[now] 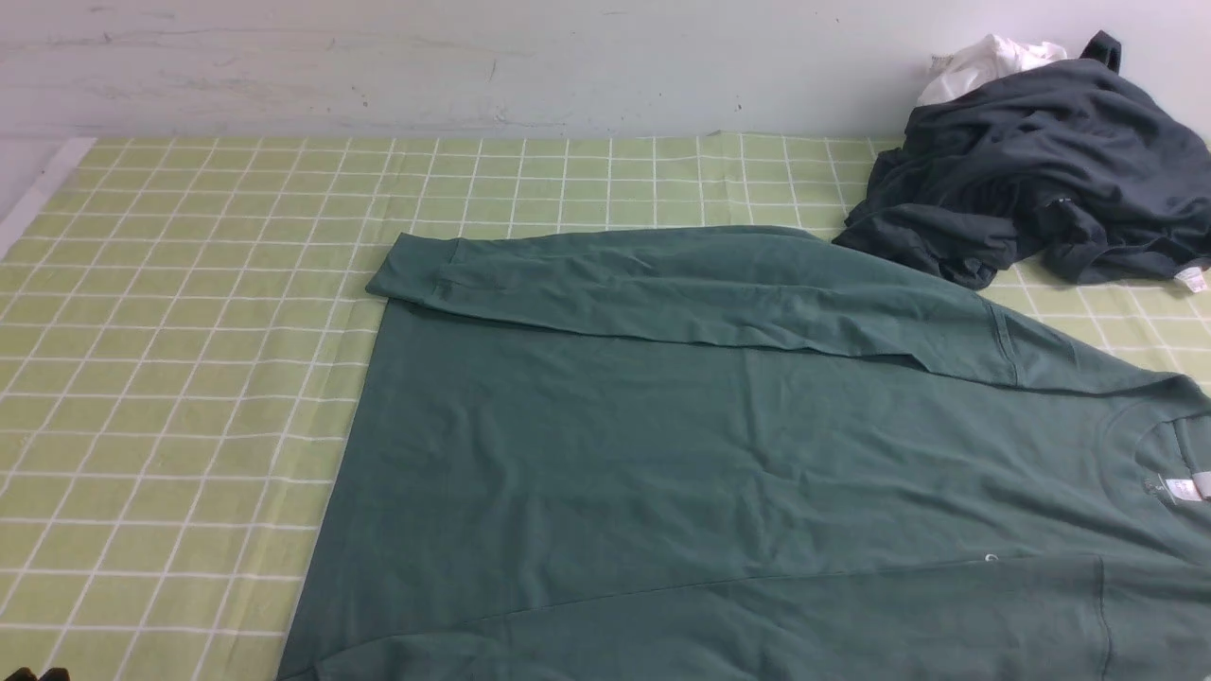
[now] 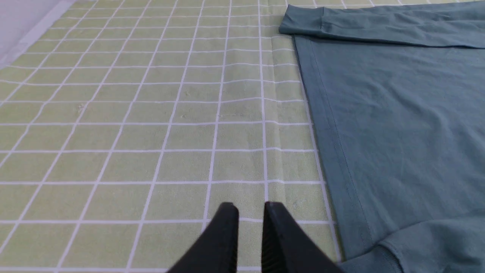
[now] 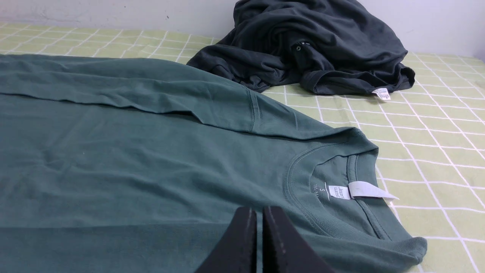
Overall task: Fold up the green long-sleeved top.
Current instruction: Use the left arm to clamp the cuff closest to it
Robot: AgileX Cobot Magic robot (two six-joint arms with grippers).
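Observation:
The green long-sleeved top (image 1: 662, 426) lies flat on the checked cloth, hem to the left and round neck with white label (image 1: 1178, 487) to the right. Its far sleeve (image 1: 662, 284) is folded across the body, with the cuff (image 2: 303, 24) at the hem corner. A second layer lies along the near edge. Neither gripper shows clearly in the front view. My left gripper (image 2: 248, 206) hovers over bare cloth just left of the hem (image 2: 341, 170), fingers a narrow gap apart and holding nothing. My right gripper (image 3: 259, 210) is shut over the chest, close to the neckline (image 3: 303, 182).
A crumpled dark charcoal garment (image 1: 1031, 180) is piled at the back right against the wall, with a small white garment (image 1: 984, 61) behind it. The yellow-green checked tablecloth (image 1: 189, 331) covers the table. Its left edge (image 1: 38, 189) shows at the far left.

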